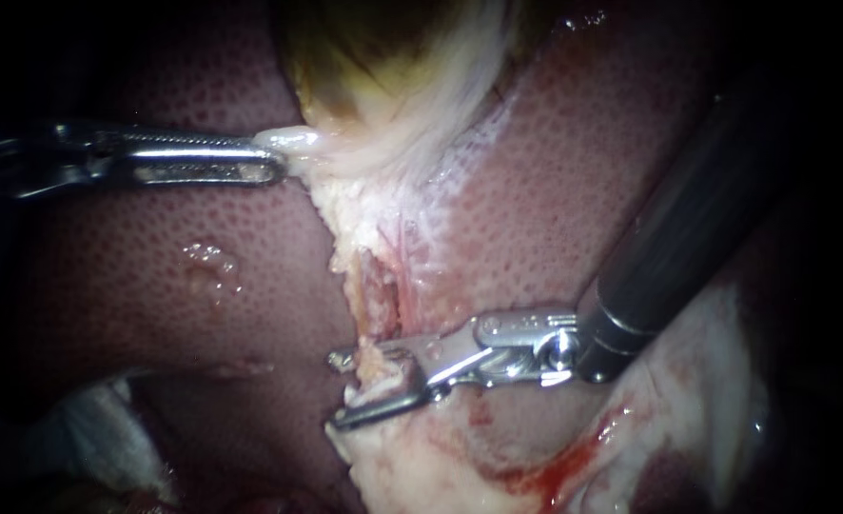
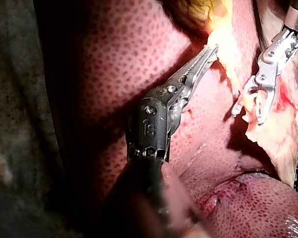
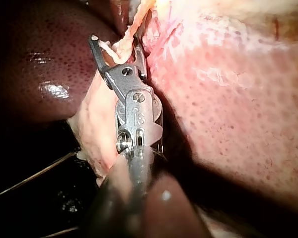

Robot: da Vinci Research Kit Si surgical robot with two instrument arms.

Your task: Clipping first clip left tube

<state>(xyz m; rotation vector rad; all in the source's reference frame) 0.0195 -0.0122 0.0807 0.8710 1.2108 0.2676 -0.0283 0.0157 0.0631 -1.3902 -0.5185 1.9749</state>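
A pale, ragged tube (image 1: 377,297) runs down from the yellow-green gallbladder (image 1: 364,57) across the liver (image 1: 127,276). My right instrument (image 1: 338,392) comes in from the upper right. Its two hooked jaws stand open, one on each side of the tube's lower part, with a gap still showing. The right wrist view shows the same: the right instrument (image 3: 116,45) straddles the pale strand (image 3: 123,43). My left instrument (image 1: 271,157) is shut on pale tissue (image 1: 293,141) at the gallbladder's neck and holds it to the left. In the left wrist view the left instrument (image 2: 207,51) meets that tissue, and the right instrument (image 2: 248,116) works beyond it.
Pale fatty tissue (image 1: 688,400) with a smear of blood (image 1: 545,466) lies under the right instrument's dark shaft (image 1: 688,209). White gauze (image 1: 88,428) shows at the lower left. Dark red liver surrounds the tube on both sides.
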